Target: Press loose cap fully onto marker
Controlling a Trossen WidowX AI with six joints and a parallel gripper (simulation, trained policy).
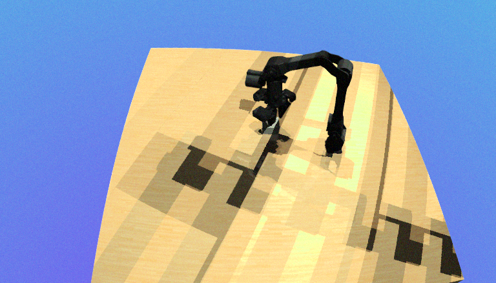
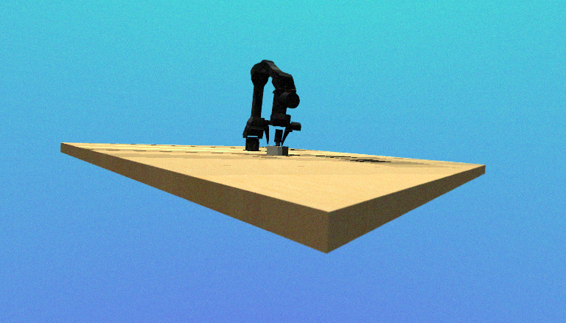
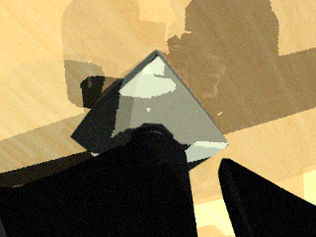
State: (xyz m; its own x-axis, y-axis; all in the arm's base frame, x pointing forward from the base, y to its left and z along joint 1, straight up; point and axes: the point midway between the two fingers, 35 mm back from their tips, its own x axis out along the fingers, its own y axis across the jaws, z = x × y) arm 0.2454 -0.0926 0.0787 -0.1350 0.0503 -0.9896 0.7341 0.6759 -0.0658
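The grey holder block [image 1: 269, 131] [image 2: 274, 150] [image 3: 178, 109] stands on the table. A dark upright piece, seemingly the cap [image 2: 278, 136] [image 3: 154, 137], stands above the block. The marker cannot be told apart from it, and how far down the cap sits cannot be seen. My gripper [image 2: 275, 143] points down over the block with its fingers apart. In the exterior view one finger is on each side of the cap, with gaps showing. In the wrist view the right finger is clear of the cap; the left one merges with its dark shape. In the top view the hand hides the cap.
The arm's base [image 1: 334, 143] [image 2: 252, 143] stands on the wooden table [image 1: 164, 258] [image 2: 292, 186], near the block. The arm arches up from it and down to the block. Dark patches of shadow lie across the table top.
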